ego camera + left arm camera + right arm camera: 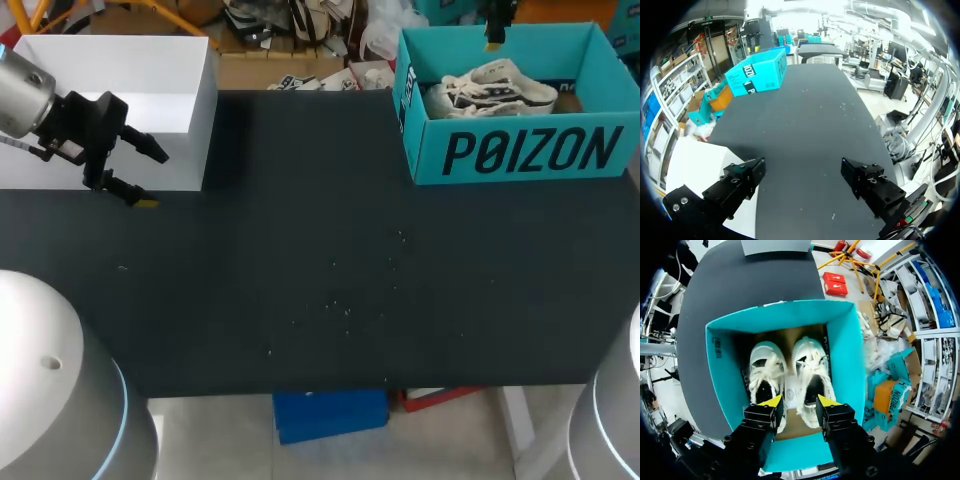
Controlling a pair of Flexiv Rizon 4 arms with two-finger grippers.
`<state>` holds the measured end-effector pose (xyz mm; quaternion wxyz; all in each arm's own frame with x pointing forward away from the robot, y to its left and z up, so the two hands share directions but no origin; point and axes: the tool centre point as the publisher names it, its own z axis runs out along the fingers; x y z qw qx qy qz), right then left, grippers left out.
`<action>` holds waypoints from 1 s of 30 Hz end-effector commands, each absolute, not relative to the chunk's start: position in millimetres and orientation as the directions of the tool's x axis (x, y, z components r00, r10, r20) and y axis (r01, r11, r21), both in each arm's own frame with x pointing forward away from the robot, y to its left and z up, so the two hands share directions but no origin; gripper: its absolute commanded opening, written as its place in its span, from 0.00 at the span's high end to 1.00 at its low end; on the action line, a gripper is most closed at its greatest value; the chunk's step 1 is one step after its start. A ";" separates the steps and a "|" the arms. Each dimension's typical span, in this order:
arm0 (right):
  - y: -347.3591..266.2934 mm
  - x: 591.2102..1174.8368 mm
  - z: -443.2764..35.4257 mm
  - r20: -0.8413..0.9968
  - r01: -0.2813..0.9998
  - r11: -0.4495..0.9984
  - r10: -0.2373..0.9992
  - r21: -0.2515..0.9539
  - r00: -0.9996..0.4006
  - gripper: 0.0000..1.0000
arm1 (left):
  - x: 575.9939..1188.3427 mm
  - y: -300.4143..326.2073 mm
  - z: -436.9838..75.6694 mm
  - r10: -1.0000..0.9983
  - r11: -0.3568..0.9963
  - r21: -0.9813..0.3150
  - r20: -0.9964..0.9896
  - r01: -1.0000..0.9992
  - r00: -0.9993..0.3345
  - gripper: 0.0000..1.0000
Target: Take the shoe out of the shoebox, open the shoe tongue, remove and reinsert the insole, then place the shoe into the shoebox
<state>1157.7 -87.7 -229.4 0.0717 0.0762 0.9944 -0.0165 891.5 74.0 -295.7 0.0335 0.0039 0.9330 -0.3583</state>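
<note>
Hovering over the open teal shoebox (720, 375), the right gripper (799, 402) has its yellow-tipped fingers apart and grips nothing. It sits approx. above the heel ends of two white shoes (812, 370) lying side by side inside, toes pointing away from the fingers. Shoes: white uppers, loose white laces, dark openings, resting on the box's brown cardboard floor. In the head view a dark stripe runs along one sole (490, 92). The shoebox (520, 150) stands at approx. 1 o'clock on the black table (320, 280), w/ the right gripper (494, 35) at the box's far wall. At approx. 10 o'clock the left gripper (150, 177) hangs w/ fingers spread wide, empty, at the near edge of a white box (120, 80). In its wrist view the left gripper (805, 175) has the white box (695, 165) under one finger, bare table under the other, and the shoebox (757, 75) well ahead.
</note>
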 end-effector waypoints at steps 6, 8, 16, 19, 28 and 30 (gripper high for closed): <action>-10.4 975.5 -192.2 -0.280 0.221 0.973 0.196 -0.061 -0.940 0.60 | 891.1 73.9 -296.7 -0.018 0.743 -0.668 -0.070 0.034 -0.997 0.00; 5.1 954.4 -193.7 -0.281 0.242 0.969 0.217 -0.058 -0.935 0.62 | 891.1 73.9 -296.7 -0.018 0.743 -0.668 -0.070 0.034 -0.997 0.00; 40.6 895.5 -211.0 -0.268 0.300 0.954 0.283 -0.026 -0.921 0.59 | 891.1 73.9 -296.7 -0.018 0.743 -0.668 -0.070 0.034 -0.997 0.00; 45.8 884.9 -223.6 -0.243 0.317 0.948 0.307 -0.004 -0.920 0.52 | 891.1 73.9 -296.7 -0.018 0.743 -0.668 -0.070 0.034 -0.997 0.00; 50.0 869.7 -245.0 -0.084 0.349 0.937 0.347 -0.007 -0.934 0.00 | 891.1 73.9 -296.7 -0.018 0.743 -0.668 -0.070 0.034 -0.997 0.00; 50.0 869.7 -245.0 -0.084 0.349 0.937 0.347 -0.007 -0.934 0.00 | 891.1 73.9 -296.7 -0.018 0.743 -0.668 -0.070 0.034 -0.997 0.00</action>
